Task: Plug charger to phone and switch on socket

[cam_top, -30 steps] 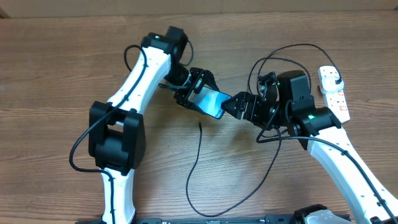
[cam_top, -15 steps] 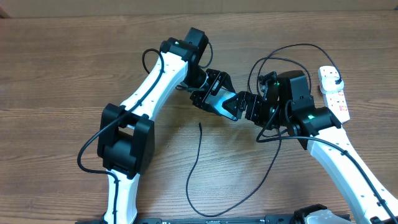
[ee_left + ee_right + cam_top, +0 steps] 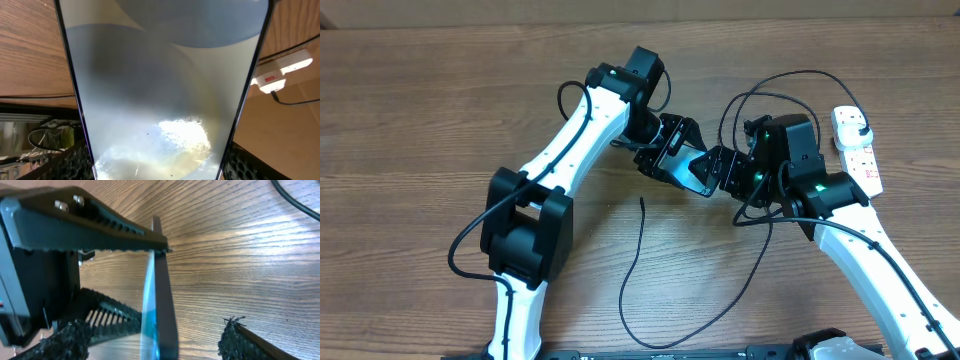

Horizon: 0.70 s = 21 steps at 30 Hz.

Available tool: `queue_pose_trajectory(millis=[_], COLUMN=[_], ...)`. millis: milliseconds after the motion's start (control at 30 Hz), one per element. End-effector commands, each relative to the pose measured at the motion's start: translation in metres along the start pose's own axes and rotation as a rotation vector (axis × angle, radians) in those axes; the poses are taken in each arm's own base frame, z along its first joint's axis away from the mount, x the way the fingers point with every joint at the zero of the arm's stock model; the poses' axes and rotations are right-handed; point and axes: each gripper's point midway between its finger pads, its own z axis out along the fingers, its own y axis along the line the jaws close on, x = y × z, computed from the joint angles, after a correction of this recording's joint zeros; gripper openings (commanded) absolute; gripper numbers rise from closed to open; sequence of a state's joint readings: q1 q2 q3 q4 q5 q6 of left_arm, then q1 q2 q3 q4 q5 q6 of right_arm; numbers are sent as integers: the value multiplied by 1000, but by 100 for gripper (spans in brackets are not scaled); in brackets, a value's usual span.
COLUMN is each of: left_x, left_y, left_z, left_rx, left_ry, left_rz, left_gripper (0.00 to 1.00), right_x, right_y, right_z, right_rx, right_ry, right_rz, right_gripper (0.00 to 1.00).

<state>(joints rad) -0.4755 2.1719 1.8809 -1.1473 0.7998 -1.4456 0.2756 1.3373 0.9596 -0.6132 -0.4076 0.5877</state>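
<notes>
**Figure: overhead and wrist views at the stage of presenting the phone.** The left hand (image 3: 670, 155) was clamped on the phone (image 3: 165, 90), gripping its two long edges. The lit screen filled the left wrist view, and the phone appeared to be raised off the surface (image 3: 420, 110) and tilted. The right hand (image 3: 720, 172) met the phone end-on from the right. In the right wrist view the phone stood edge-on between the right pads (image 3: 65, 342), which were spread wide and clear of it on both sides, so this hand held nothing. The charger (image 3: 633, 262) lay loose on the surface on the robot's side of the phone. Its connector tip (image 3: 642, 201) was near the phone but apart from it and from both hands. From the tip the cable ran away from the phone toward the robot, then curved back up toward the right arm, where its course was lost among the arm's own leads. The socket (image 3: 857, 150) lay well to the right of the phone, touched by neither hand. Whether the adapter was seated in it, and how its switches stood, was too small to tell. Judged against the task, nothing was yet complete: the connector was not in the phone and no hand was at a switch. What remained was to steady the phone, take up the tip, seat it in the phone's port, and then press the socket's switch.
</notes>
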Motion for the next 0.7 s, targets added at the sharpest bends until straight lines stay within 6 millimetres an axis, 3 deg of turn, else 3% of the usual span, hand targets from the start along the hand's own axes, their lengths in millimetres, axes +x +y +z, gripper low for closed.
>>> queue_pose_trajectory(millis=[0,133,567,667], left_x=[21,26,33,34], left_y=[-11,-13,-14,-13], left_z=[5,8,10,10], left_rx=[22,26,26,24], left_ry=[51,67,97,98], left_rz=[17,10,12,14], left_gripper=[4,4,4,4], right_x=[-9,-10,-13,-13], right_y=[4,3,-5,-7], right_z=[-3,-3,-3,-3], right_rx=[8,16,56,68], right_ry=[-34,-40,-63,-66], right_rz=[5,15,35,37], right_gripper=[79,73,36,33])
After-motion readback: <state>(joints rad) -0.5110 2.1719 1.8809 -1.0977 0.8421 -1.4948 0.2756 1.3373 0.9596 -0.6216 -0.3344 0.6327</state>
